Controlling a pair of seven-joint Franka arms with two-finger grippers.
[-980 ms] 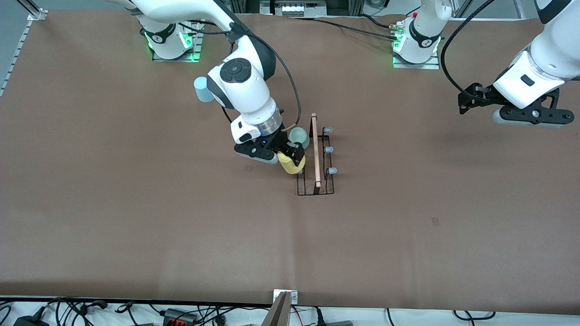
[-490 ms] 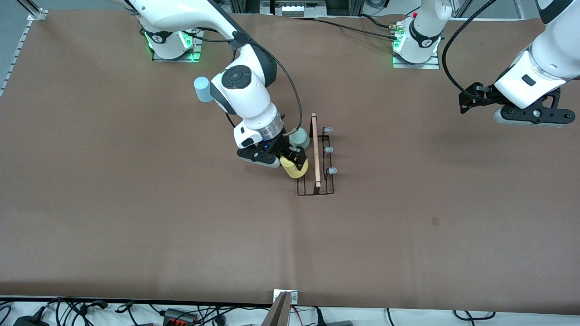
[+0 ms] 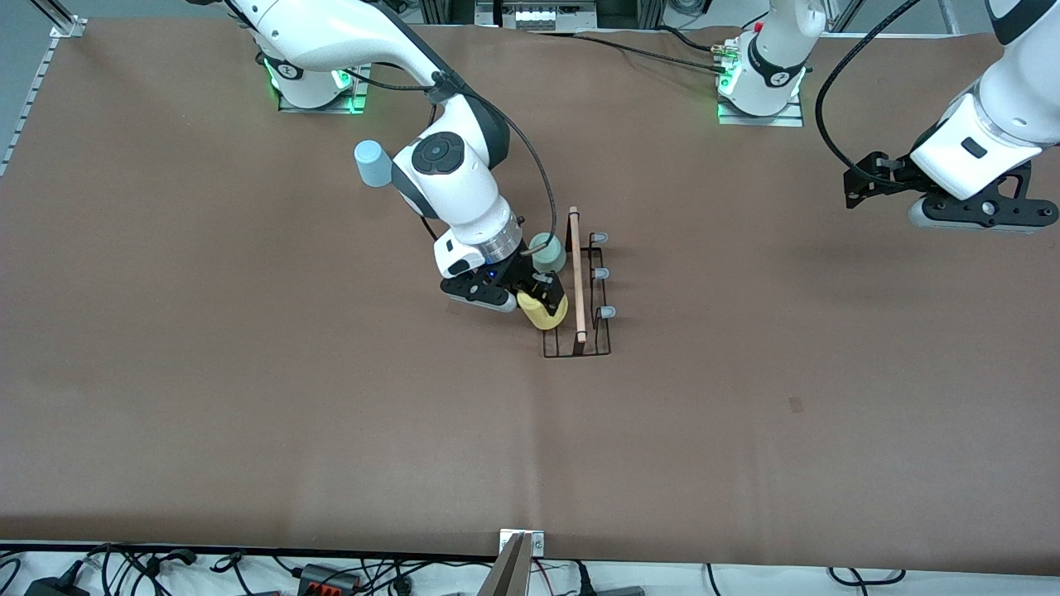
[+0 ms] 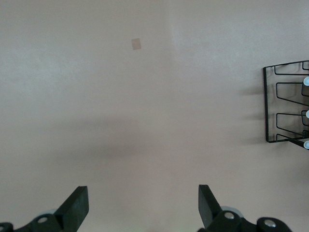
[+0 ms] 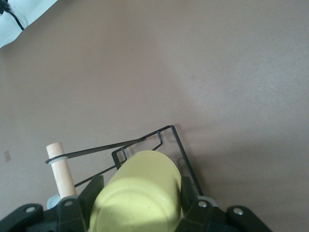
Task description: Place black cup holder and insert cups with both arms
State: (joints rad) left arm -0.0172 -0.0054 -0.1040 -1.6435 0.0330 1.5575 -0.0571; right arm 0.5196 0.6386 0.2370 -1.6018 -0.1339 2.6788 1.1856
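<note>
The black cup holder [image 3: 590, 324] stands mid-table, its wooden handle [image 3: 576, 273] along the top. A pale green cup [image 3: 547, 251] sits on one of its pegs, on the side toward the right arm's end. My right gripper [image 3: 540, 300] is shut on the yellow cup [image 3: 542, 313], pressed against that same side of the holder, nearer the front camera than the green cup. In the right wrist view the yellow cup [image 5: 140, 193] fills the jaws over the holder's wire [image 5: 181, 154]. The pale blue cup [image 3: 372, 163] stands upside down near the right arm's base. My left gripper [image 3: 848, 189] hangs open and empty over the table at the left arm's end.
A small tape patch [image 3: 796, 404] lies on the brown tabletop nearer the front camera. A metal bracket [image 3: 520, 546] and cables run along the table's front edge. The left wrist view shows the holder [image 4: 285, 116] at its edge and bare table under the open left gripper [image 4: 141, 208].
My right gripper has carried the yellow cup a little toward the front camera and closer against the holder. The left arm has drifted slightly.
</note>
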